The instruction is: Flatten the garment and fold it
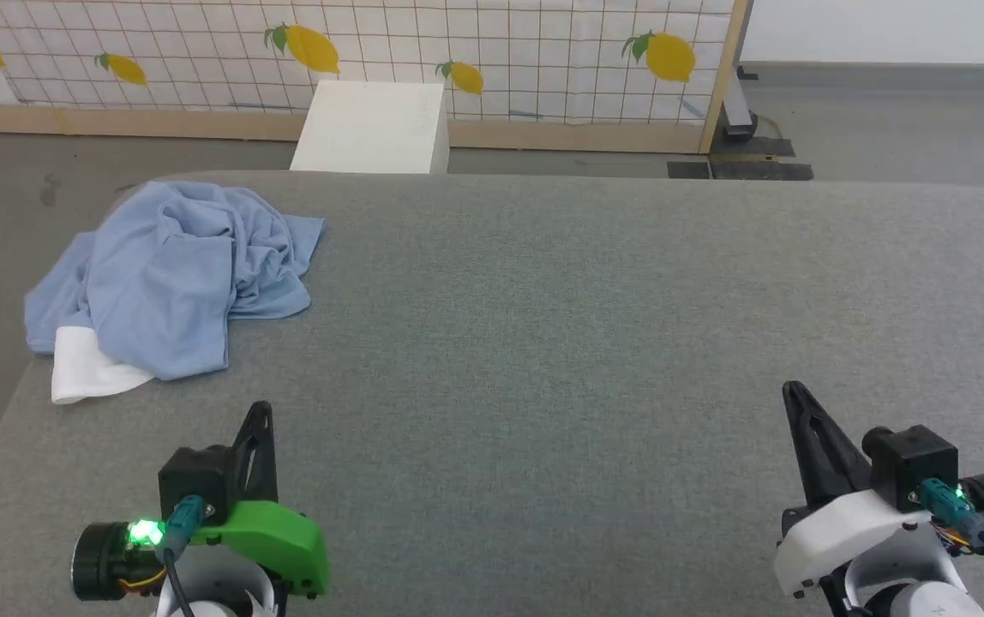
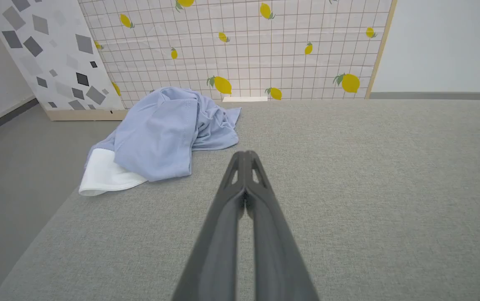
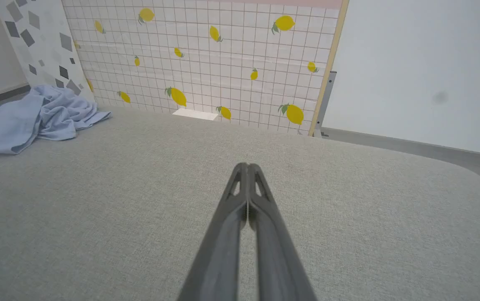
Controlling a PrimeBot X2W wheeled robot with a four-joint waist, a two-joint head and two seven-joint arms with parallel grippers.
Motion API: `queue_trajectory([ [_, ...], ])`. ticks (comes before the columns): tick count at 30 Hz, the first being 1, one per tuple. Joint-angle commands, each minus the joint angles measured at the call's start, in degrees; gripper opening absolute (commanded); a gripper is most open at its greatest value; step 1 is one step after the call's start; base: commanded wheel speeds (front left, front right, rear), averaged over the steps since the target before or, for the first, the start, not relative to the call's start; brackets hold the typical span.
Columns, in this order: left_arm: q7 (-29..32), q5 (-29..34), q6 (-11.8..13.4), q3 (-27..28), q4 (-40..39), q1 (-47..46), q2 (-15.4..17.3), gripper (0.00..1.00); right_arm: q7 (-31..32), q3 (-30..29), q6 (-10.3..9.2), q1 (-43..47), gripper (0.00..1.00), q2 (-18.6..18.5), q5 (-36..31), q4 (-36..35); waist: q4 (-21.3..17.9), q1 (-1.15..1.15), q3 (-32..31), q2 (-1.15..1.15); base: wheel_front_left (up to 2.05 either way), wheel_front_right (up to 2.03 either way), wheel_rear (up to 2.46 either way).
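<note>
Head camera first: I see the garment [image 1: 175,274], a crumpled light blue heap of thin soft knit, at ten o'clock on the wide grey fabric-covered table [image 1: 543,343], near its far left corner. A white part of it pokes out toward seven o'clock, at the table's left edge. My left gripper [image 1: 261,411], on a green housing, sits at seven o'clock of the view. My right gripper [image 1: 792,392], on a white housing, sits at five o'clock. Both have their long dark fingers pressed together on nothing, well apart from the garment. At twelve o'clock, beyond the table, a plain white box [image 1: 372,128] stands before a lemon-print tiled panel [image 1: 501,43].

Left wrist camera: the left gripper [image 2: 245,154] has its fingers closed tip to tip over bare grey table. The garment [image 2: 164,129] lies at ten o'clock from the tips, near but not touching, with its white part [image 2: 104,175] showing at its near left side.

Right wrist camera: the right gripper [image 3: 246,166] is likewise pinched shut and empty. The garment [image 3: 35,117] sits far off at ten o'clock, by the view's left edge.
</note>
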Motion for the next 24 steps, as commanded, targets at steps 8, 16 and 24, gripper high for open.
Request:
queue_trajectory([
  [8,0.1,0.7,0.0,0.2,0.1,-0.8,-0.2,0.00,0.0,0.1,0.19,-0.9,0.00,0.1,-0.4,-0.3,0.0,0.00,0.0,0.00,0.00,0.00,0.00],
  [16,0.1,0.7,0.0,0.2,0.1,-0.8,-0.2,0.00,0.0,0.1,0.19,-0.9,0.00,0.1,-0.4,-0.3,0.0,0.00,0.0,0.00,0.00,0.00,0.00],
  [24,0.1,0.7,0.0,0.2,0.1,-0.8,-0.2,0.00,0.0,0.1,0.19,-0.9,0.00,0.1,-0.4,-0.3,0.0,0.00,0.0,0.00,0.00,0.00,0.00],
])
